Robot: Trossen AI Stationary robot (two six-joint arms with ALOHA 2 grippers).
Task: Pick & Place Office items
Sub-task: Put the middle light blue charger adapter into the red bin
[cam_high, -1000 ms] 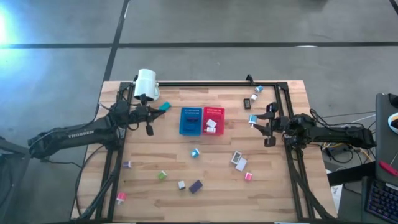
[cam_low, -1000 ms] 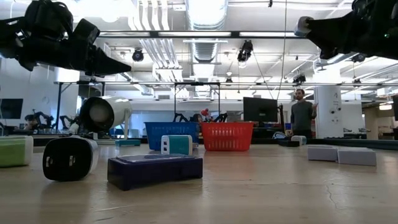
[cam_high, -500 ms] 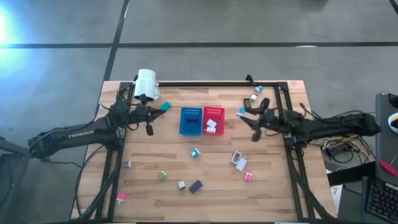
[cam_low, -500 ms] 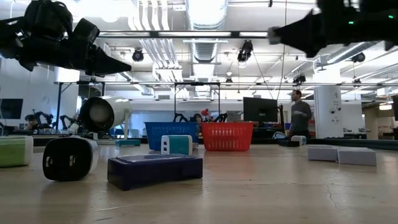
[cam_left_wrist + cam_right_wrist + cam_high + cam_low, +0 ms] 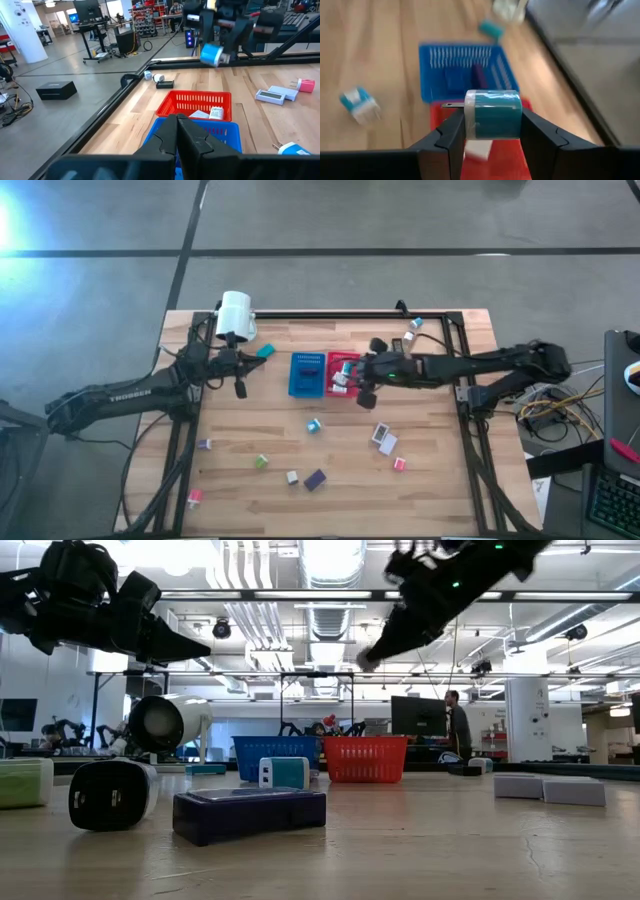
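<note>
A wooden table (image 5: 440, 480) with a black frame (image 5: 330, 314) along its edges stands on a grey concrete floor (image 5: 330, 220). Near the table's middle, a blue perforated bin (image 5: 305, 363) and a red perforated bin (image 5: 345, 361) sit side by side, touching. A large white cylinder-shaped lamp (image 5: 235, 315) stands at the far left corner. In the room beyond, a person (image 5: 458, 730) stands near a dark monitor (image 5: 417, 716).

Legible text: one item. "TROSSEN", white capital lettering along the dark forearm link of the left arm (image 5: 128, 393), high view. No other readable labels, numbers or signs on bins, pieces, table or room fixtures.
</note>
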